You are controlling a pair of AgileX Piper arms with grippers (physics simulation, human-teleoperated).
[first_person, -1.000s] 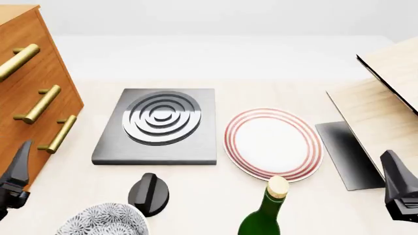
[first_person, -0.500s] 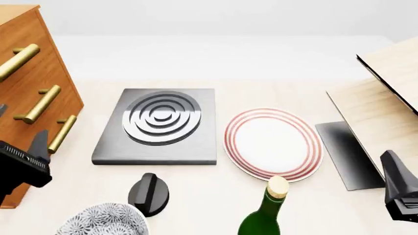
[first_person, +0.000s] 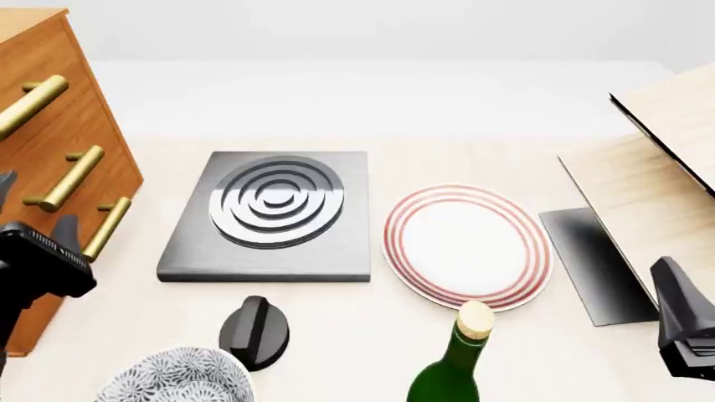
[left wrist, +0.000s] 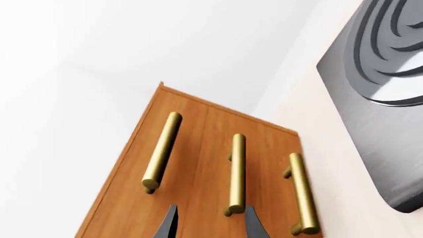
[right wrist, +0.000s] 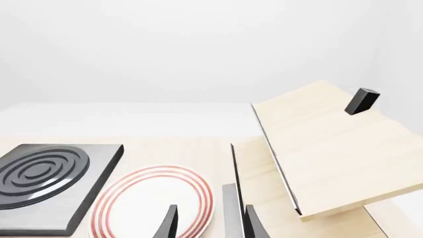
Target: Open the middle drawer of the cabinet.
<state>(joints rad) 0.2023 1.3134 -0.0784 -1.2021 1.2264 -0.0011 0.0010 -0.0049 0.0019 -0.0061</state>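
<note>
One pale wood counter under white walls carries one orange-brown cabinet at far left, with three brass bar handles. The middle drawer sits flush. One grey ringed slab, one red-rimmed plate. Left end effector is spread, facing the middle handle; right end effector is spread to the right of the plate.

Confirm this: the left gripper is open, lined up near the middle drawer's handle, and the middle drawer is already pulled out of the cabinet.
Not quite. The middle drawer is not pulled out: in the left wrist view its front lies flush with the other drawer fronts of the cabinet. The rest holds: the left gripper is open, its fingertips close to the near end of the middle handle.
</note>
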